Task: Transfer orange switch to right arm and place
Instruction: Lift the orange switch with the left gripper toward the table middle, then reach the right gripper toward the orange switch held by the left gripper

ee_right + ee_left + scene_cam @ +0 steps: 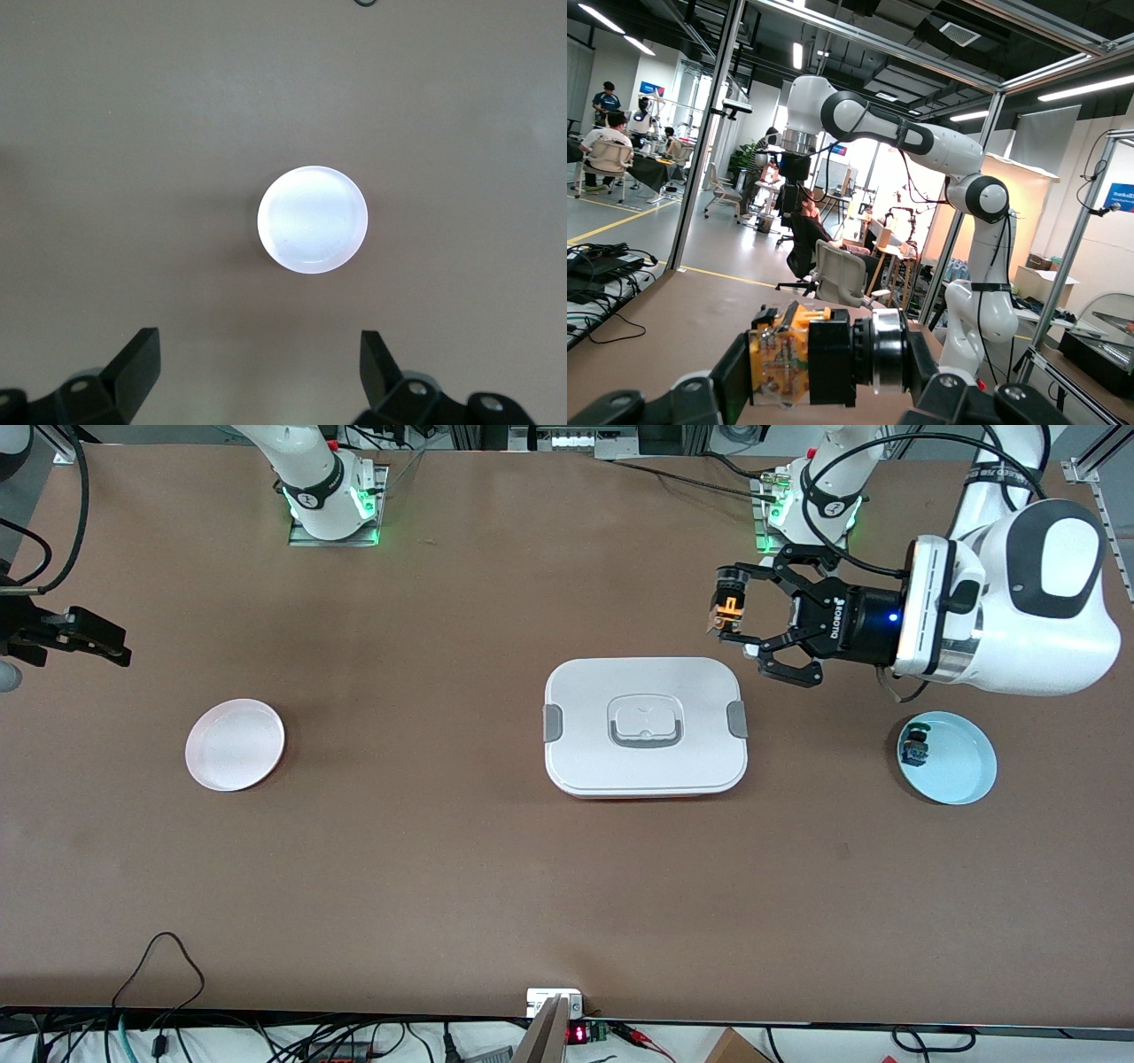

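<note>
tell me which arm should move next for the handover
Right, probably. The left gripper already holds the orange switch aloft, while the right gripper waits open above the white plate.

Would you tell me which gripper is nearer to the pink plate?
Right. The right gripper hangs open above the pink plate; the left gripper, holding the orange switch, is up near the white lidded box.

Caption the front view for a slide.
Left gripper holds the orange switch aloft; right gripper waits open.
</note>
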Controlling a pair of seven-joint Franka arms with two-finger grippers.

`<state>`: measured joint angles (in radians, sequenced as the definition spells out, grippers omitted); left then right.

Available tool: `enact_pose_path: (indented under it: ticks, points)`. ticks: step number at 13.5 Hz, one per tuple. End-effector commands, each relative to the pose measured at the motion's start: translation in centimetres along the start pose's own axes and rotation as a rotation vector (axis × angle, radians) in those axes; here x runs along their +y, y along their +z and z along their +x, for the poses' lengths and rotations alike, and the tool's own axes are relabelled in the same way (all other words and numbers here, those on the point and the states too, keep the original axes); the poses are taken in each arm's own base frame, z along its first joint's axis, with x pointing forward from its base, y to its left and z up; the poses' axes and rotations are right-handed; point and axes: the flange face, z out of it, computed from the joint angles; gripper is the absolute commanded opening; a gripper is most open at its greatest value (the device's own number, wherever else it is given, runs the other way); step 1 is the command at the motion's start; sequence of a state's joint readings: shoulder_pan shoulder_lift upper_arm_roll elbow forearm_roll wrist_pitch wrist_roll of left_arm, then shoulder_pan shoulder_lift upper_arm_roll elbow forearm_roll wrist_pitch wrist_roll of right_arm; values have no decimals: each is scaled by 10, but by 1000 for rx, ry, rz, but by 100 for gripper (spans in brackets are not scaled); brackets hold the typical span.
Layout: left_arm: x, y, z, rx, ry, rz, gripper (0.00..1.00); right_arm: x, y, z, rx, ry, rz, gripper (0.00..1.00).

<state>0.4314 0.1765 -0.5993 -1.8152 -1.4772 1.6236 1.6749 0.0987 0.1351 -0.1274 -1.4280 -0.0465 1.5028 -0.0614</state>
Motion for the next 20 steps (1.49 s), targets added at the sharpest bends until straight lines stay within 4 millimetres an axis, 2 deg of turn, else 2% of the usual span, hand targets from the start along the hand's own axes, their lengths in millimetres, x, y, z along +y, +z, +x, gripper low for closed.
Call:
enact_pose_path:
  ticks: [1,4,5,8,10,12,15,18,20]
  points:
    - [11,4,3,21,0,39,0,4,14,10,-15,17,28,100]
    - [12,11,1,18,-6,28,0,3,11,9,-8,8,43,100]
    - [12,14,1,22,-6,42,0,-5,11,8,-8,-5,59,100]
    - [22,39,1,38,-15,72,0,-30,7,9,-1,-22,260,100]
    - [22,38,-3,37,-13,73,0,-39,6,10,-5,-22,403,100]
    - [23,38,-6,34,-4,75,0,-49,4,9,-4,-35,456,100]
    - [23,37,-7,34,-4,75,0,-85,0,3,-89,-83,735,100]
    - [22,37,-8,35,-7,73,0,-127,8,14,-138,-115,970,100]
    - [22,36,-8,37,-8,75,0,-162,-1,18,-155,-136,1143,100]
